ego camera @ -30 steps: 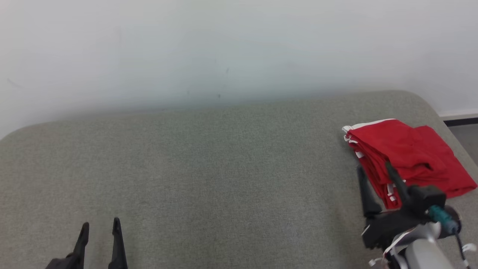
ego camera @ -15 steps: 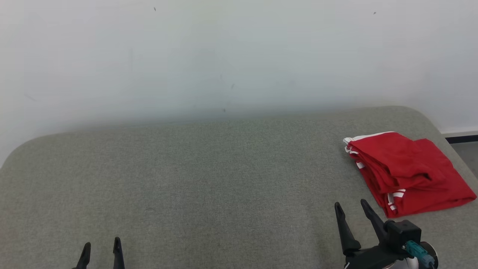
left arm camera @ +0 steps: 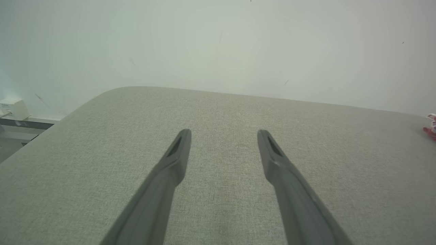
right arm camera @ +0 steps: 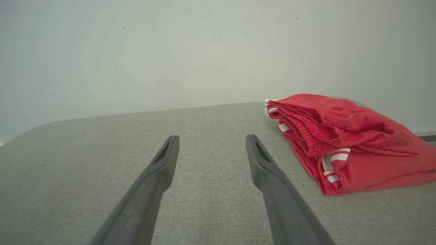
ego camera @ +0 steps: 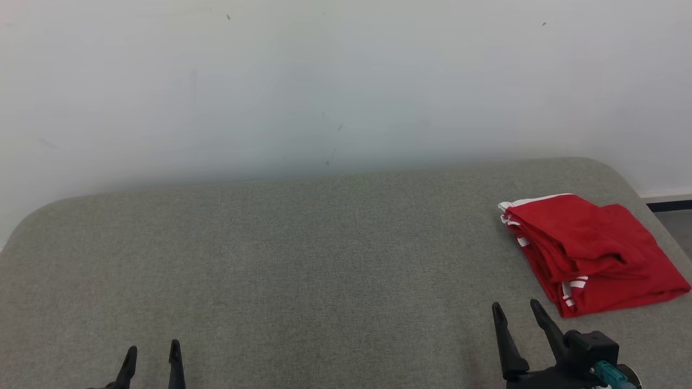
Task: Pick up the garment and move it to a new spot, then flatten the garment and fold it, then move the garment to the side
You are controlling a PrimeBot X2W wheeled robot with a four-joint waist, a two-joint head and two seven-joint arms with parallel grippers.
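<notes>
A: Where is the garment?
B: The red garment [ego camera: 589,254], trimmed with white stripes, lies folded in a stack along the right edge of the grey cushion [ego camera: 324,259], towards its rounded far right corner. Nothing is touching it.
A: Which gripper is closest?
B: The right gripper [ego camera: 516,307], at the near edge, just left of the garment's near corner and apart from it. Its two dark fingers are spread wide with only bare fabric between them. In the right wrist view the garment sits off to the right of that gap.
A: And the other one?
B: The left gripper [ego camera: 153,350] is at the near edge towards the left corner, well apart from the garment. Its fingers are also parted and empty, pointing across the cushion at the pale wall [ego camera: 324,81] beyond the far edge
</notes>
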